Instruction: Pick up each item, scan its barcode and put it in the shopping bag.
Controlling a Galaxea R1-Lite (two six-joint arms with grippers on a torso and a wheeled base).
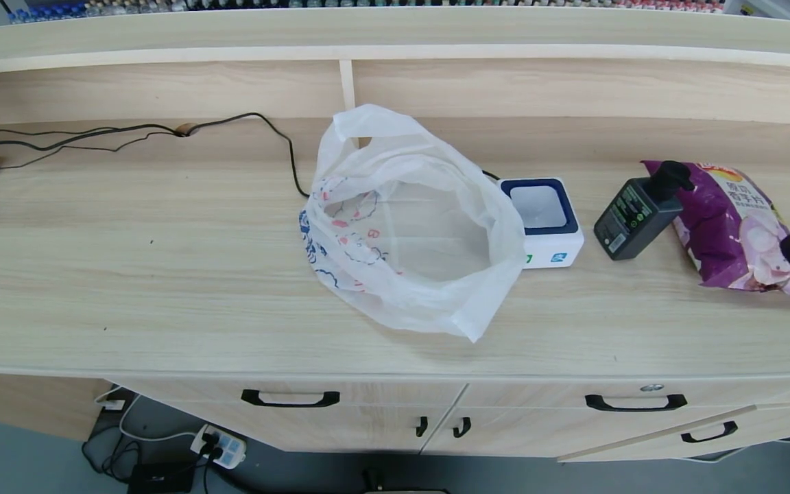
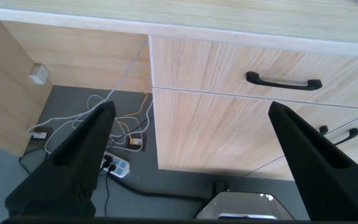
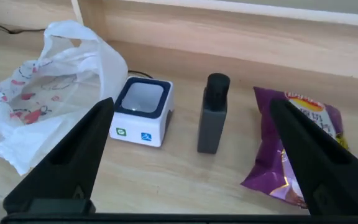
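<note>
Black right claw [image 3: 190, 102] is hovering, spread wide, over the worktop [image 3: 185, 180], facing the bottle [image 3: 210, 124] and chip bag [image 3: 316, 112]. Left claw [image 2: 191, 104] is hanging spread before the drawers [image 2: 229, 124].

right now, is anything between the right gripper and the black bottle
Nothing visible. The right gripper is open and faces the black bottle across bare counter; the scanner stands to one side of it, the purple chip bag to the other.

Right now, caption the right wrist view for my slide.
Open right end effector above the counter, facing shopping bag, barcode scanner, dark pump bottle and purple chip bag.
</note>
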